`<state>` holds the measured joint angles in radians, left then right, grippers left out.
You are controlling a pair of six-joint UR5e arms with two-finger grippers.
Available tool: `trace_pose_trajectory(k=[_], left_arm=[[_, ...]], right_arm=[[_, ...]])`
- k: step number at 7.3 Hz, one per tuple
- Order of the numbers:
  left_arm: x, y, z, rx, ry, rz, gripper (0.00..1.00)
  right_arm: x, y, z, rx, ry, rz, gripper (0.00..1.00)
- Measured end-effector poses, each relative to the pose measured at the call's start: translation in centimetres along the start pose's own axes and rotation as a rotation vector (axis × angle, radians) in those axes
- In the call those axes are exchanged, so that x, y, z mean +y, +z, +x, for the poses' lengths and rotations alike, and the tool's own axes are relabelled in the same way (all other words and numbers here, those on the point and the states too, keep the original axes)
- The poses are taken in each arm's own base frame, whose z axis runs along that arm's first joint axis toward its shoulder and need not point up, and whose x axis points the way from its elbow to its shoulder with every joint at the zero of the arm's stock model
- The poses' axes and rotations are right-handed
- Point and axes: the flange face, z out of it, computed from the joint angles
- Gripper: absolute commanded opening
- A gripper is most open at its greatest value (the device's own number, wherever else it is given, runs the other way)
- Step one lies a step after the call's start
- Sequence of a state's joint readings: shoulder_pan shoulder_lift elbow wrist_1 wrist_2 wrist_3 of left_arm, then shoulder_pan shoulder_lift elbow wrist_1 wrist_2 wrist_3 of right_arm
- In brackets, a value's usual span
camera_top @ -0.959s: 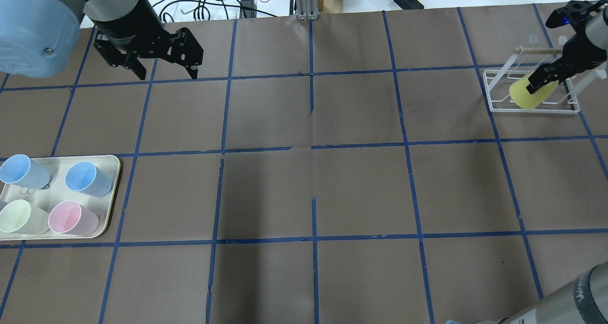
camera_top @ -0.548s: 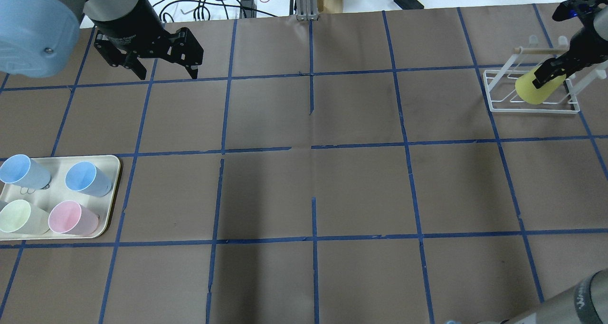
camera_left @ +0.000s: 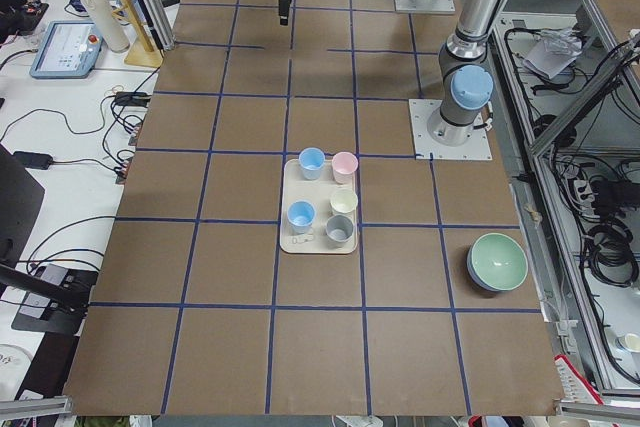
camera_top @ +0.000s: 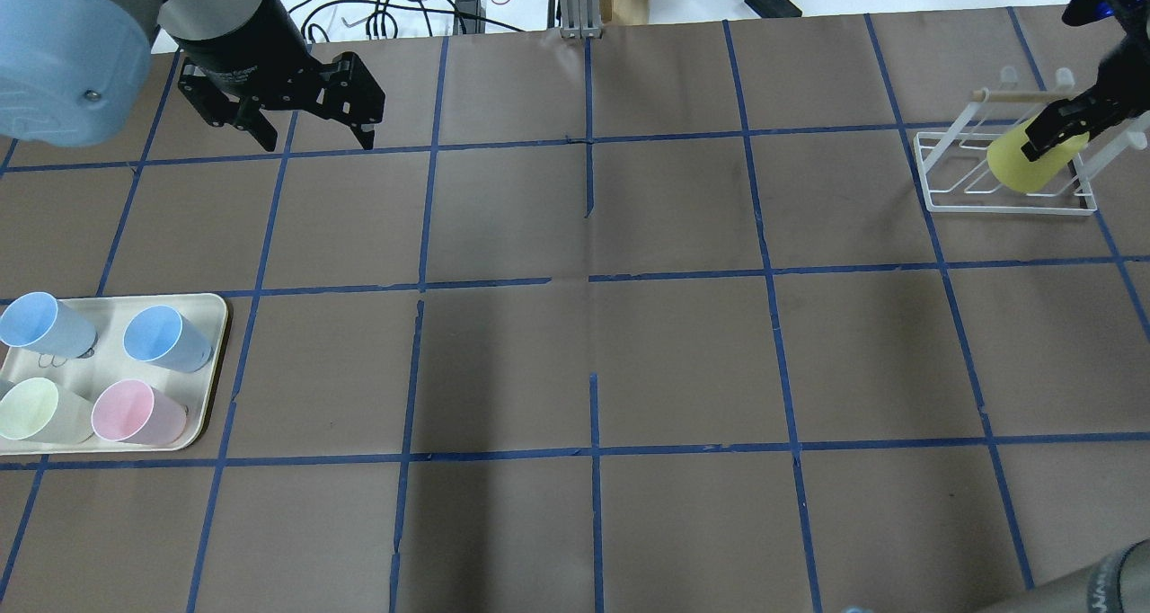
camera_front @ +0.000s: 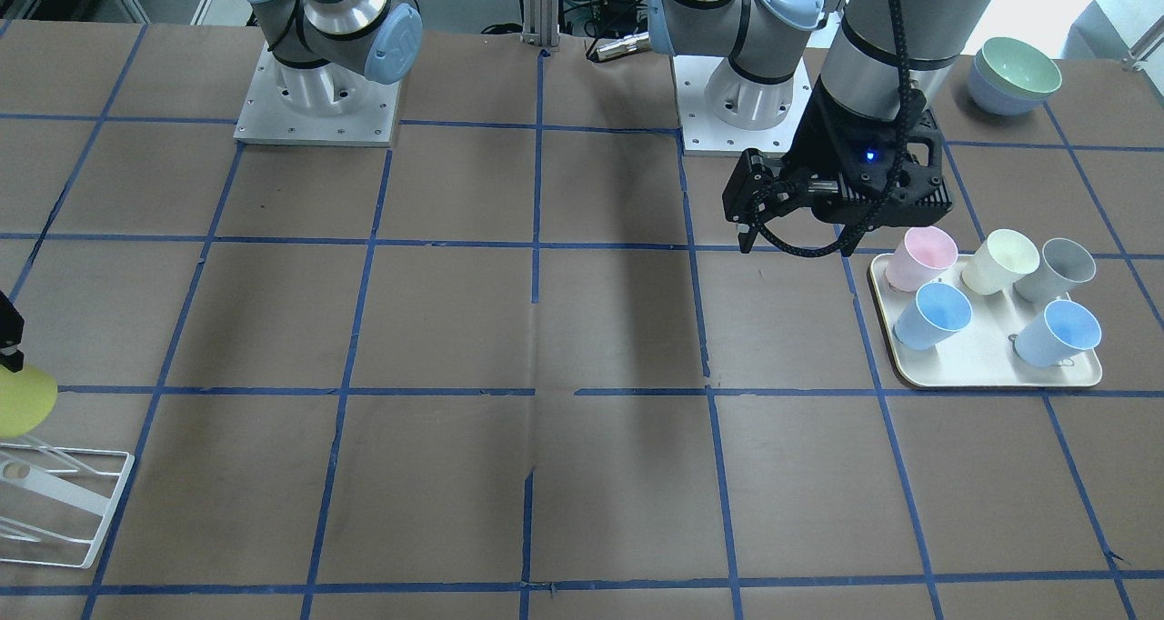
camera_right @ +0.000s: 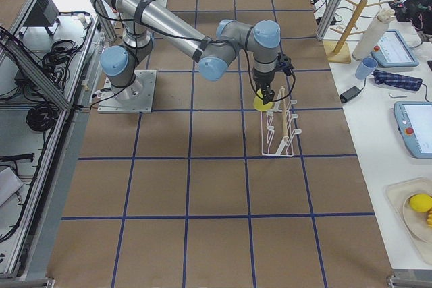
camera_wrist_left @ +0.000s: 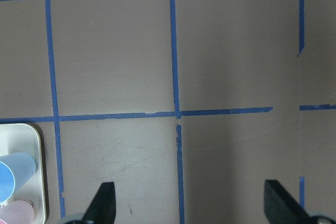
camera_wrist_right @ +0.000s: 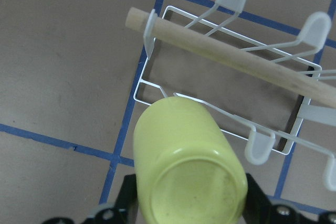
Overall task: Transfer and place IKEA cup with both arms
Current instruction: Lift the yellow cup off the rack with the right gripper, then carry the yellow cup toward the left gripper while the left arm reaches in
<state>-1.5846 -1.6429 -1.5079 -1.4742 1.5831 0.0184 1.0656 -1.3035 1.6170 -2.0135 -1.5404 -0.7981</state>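
Observation:
The yellow IKEA cup (camera_top: 1022,169) is held above the white wire rack (camera_top: 934,201) at the far right of the table. My right gripper (camera_top: 1058,128) is shut on it near its base. In the right wrist view the cup (camera_wrist_right: 184,145) has its base toward the camera and its mouth toward the rack's wire prongs (camera_wrist_right: 157,85), under the wooden dowel (camera_wrist_right: 226,51). The cup also shows in the front view (camera_front: 23,402) and the right side view (camera_right: 260,104). My left gripper (camera_top: 316,138) is open and empty, hovering over the far left of the table (camera_wrist_left: 190,200).
A cream tray (camera_top: 214,312) at the near left holds several cups: two blue, a pale cream-yellow, a pink and a grey (camera_front: 1066,267). Stacked bowls (camera_front: 1014,75) sit beside the left arm's base. Cables and clutter lie beyond the table's far edge.
My right gripper has carried the yellow cup up and to the right in the overhead view, further over the rack toward its dowel. The left arm has not moved.

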Motion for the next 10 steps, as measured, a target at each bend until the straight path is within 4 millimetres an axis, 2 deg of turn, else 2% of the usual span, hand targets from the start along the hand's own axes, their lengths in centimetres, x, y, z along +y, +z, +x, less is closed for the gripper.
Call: trace_pose_trajectory(k=[3, 6, 7, 8, 9, 10], left_arm=[[0.0, 0.1, 0.0, 0.001, 0.000, -0.002, 1.00], [-0.1, 0.3, -0.1, 0.005, 0.004, -0.005, 1.00], [-0.1, 0.3, -0.4, 0.012, 0.010, -0.006, 1.00], [-0.2, 0.4, -0.7, 0.034, 0.008, -0.007, 1.00], [-0.2, 0.3, -0.9, 0.073, 0.000, -0.007, 1.00], [-0.3, 0.3, -1.5, 0.117, -0.021, -0.012, 1.00]], right_arm=[[0.6, -3.1, -0.6, 0.030, -0.002, 0.011, 0.22], [1.8, -7.9, -2.3, 0.053, -0.006, 0.041, 0.21], [2.4, -9.8, -3.7, 0.042, -0.012, 0.045, 0.22], [2.5, -11.0, -6.1, -0.007, -0.026, 0.049, 0.21], [1.6, -11.4, -9.3, -0.082, -0.039, 0.064, 0.21], [0.2, -11.7, -13.6, -0.156, -0.031, 0.079, 0.21]])
